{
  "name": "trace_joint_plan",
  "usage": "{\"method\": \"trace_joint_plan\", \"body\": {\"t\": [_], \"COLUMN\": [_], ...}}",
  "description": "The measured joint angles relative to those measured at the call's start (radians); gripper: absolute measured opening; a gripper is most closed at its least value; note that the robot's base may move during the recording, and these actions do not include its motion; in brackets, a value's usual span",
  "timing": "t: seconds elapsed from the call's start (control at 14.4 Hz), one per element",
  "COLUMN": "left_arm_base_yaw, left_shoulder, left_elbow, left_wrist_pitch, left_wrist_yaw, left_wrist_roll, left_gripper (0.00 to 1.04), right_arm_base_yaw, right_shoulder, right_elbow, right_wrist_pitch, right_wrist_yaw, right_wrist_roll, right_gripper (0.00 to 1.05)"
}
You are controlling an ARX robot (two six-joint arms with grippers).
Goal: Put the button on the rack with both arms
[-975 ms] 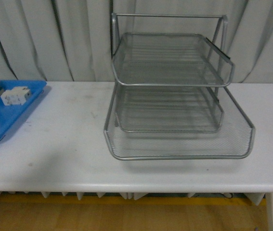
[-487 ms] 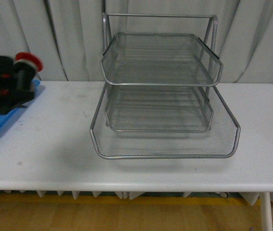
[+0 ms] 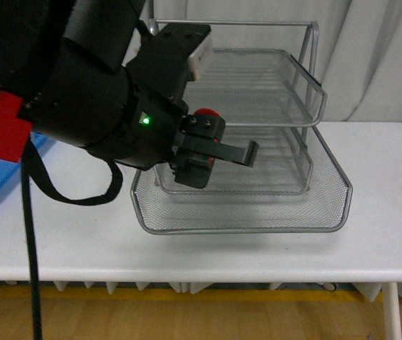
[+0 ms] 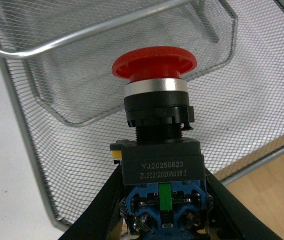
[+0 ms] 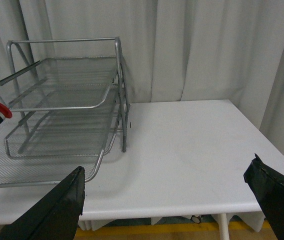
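Holding the button (image 4: pixel 157 150) by its blue-black body, the left gripper (image 4: pixel 164 215) clamps it above the lowest tray (image 3: pixel 257 211) of the wire-mesh rack (image 3: pixel 257 85) — lower gently and level before releasing. The right gripper (image 5: pixel 167 200) hangs wide open, empty, well apart.

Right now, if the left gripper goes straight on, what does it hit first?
Likely the rack: the held button leads, its red cap pointing at the middle tray's mesh front wall. Depth is unclear.

rack (image 3: pixel 243 230): silver mesh, three tiers | button (image 4: pixel 154 125): red cap, black-blue body, held over bottom tier
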Motion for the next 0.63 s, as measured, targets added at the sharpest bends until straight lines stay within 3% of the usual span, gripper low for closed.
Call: {"method": "trace_joint_plan", "body": {"t": [0.63], "left_arm_base_yaw": [-0.052], "left_shoulder": [0.299], "left_elbow": [0.33], "left_wrist_pitch": [-0.166], "left_wrist_yaw": [-0.047], "left_wrist_roll": [0.027], "left_gripper": [0.36], "right_arm_base_yaw": [0.0], "right_shoulder": [0.0], "right_elbow": [0.0], "right_wrist_pitch": [0.0], "right_wrist_yaw": [0.0], "right_wrist_roll": [0.0], "right_gripper": [0.98]}}
